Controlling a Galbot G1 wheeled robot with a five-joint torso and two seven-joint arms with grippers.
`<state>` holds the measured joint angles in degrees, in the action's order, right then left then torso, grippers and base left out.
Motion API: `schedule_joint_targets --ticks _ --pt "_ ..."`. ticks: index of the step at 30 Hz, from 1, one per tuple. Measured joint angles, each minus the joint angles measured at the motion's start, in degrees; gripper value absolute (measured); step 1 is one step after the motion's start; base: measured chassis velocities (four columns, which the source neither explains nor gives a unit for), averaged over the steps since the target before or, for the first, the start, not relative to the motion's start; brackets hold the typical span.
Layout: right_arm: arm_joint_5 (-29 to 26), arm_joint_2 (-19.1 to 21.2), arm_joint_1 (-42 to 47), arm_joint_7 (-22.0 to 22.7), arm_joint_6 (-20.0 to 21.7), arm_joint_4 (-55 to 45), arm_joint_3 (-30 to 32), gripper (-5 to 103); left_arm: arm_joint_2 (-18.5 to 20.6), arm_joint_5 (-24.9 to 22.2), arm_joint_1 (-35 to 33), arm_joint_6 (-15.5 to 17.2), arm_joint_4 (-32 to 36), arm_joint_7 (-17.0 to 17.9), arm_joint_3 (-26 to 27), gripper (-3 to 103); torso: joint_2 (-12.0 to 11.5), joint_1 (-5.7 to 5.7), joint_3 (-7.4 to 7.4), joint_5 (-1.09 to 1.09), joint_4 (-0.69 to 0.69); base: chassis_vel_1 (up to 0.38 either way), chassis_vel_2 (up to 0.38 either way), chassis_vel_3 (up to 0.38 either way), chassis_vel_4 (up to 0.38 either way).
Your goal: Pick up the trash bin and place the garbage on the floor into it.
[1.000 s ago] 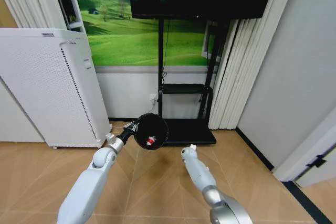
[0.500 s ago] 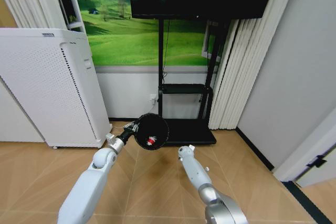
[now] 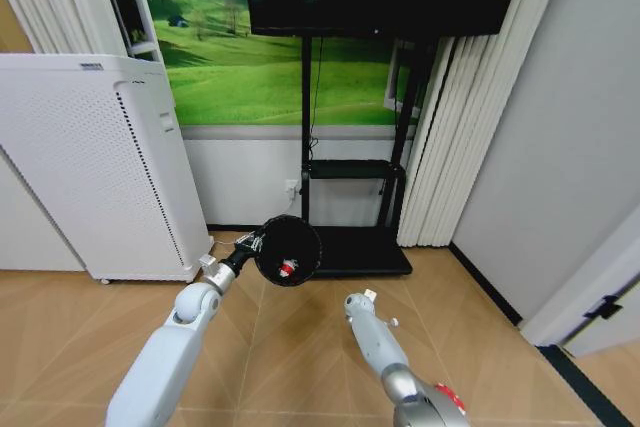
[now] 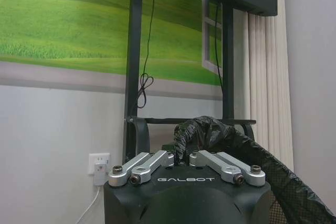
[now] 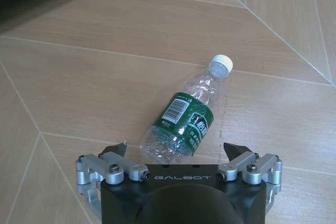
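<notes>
The trash bin [image 3: 288, 250] was already off the floor, held out ahead of the robot by the left pincer [image 4: 181, 157], whose jaws were clamped on its liner-wrapped rim; a red-and-white scrap [image 3: 288, 268] lay inside, so at least one piece seemed done. The bottle [image 5: 188, 116] (clear, green label, white cap) lay on its side on the floor, uncollected. The right pincer [image 5: 175, 152] hung just above it, jaws spread wide and holding nothing.
</notes>
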<state>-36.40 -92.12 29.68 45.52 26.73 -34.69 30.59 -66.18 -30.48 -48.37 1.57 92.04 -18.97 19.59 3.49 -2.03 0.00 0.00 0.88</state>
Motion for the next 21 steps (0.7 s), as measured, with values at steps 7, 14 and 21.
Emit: schedule_joint_targets --ticks 7,14,21 --pt "2.3 0.0 0.4 -3.2 -2.1 0.9 1.8 100 0.6 -0.3 -0.8 0.2 1.0 0.2 0.6 7 0.0 0.00 0.00 0.00 -0.01 0.000 0.000 0.000 0.000" --pt "3.5 0.0 0.6 -5.2 -4.1 1.2 2.6 100 0.9 -0.7 -1.1 0.6 1.8 0.2 0.6 7 0.0 0.00 0.00 0.00 -0.01 0.000 0.000 0.000 0.000" --pt "4.1 0.0 1.4 -5.0 -4.2 1.0 2.2 102 1.1 -1.0 -1.3 0.6 2.1 0.3 1.0 7 0.0 0.00 0.00 0.00 -0.02 0.000 0.000 0.000 0.000"
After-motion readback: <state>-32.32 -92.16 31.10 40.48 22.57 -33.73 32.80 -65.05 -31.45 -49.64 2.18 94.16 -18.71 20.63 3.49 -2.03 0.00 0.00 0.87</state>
